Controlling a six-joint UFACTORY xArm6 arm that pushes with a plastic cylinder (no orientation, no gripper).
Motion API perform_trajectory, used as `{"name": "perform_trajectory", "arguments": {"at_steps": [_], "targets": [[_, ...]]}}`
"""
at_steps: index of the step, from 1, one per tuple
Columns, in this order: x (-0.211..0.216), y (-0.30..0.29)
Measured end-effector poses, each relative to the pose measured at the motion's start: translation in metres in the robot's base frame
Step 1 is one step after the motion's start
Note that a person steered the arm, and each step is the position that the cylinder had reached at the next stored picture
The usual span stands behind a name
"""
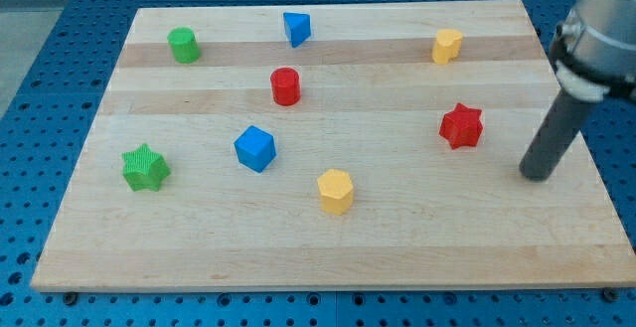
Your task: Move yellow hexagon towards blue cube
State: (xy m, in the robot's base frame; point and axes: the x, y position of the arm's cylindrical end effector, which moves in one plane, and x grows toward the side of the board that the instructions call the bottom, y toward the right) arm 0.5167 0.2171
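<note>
Nearest: yellow hexagon [336,190] low on wooden board [328,257], just at four o'clock from blue cube [254,148], apart from it. My tip [537,173] — bare rod, no jaws to open or close — well off at the hexagon's three o'clock, beside red star [461,125]. Farther: red cylinder [285,86], blue triangular block [296,29].

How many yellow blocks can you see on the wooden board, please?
2. One yellow hexagon block sits near the view's bottom centre, right of the blue cube. Another yellow block sits toward the view's top right. Nothing seems to hide any others.
</note>
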Motion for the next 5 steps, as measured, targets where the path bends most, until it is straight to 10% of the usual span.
{"name": "perform_trajectory", "arguments": {"at_steps": [5], "targets": [[0.023,-0.152]]}}
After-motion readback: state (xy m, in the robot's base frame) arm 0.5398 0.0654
